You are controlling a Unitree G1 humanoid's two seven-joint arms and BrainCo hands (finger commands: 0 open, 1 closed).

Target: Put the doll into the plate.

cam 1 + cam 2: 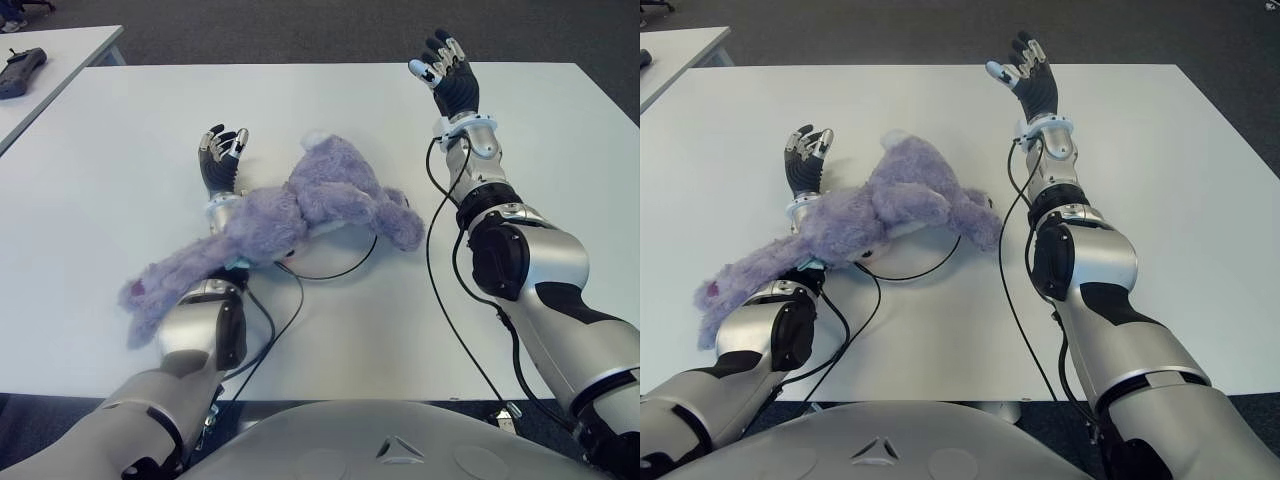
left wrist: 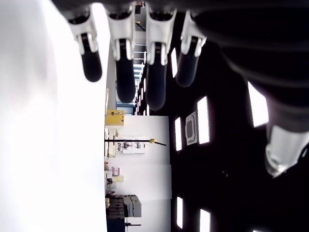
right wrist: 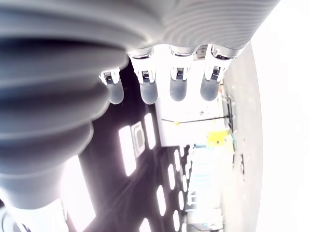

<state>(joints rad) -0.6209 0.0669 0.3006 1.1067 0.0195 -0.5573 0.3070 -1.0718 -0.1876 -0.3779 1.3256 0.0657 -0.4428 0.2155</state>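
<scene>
Your view: purple doll [image 1: 300,205] sprawled across left forearm, no plate in view on white table [image 1: 120,180]. Left hand [image 1: 222,158] fingers spread, empty, beyond doll. Right hand [image 1: 447,78] raised, fingers apart, empty.

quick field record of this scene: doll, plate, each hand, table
doll: purple plush doll lying draped over the left forearm
plate: none in view on the table
left hand: left hand open, empty, just beyond the doll
right hand: right hand open, empty, raised at far right
table: white table
</scene>
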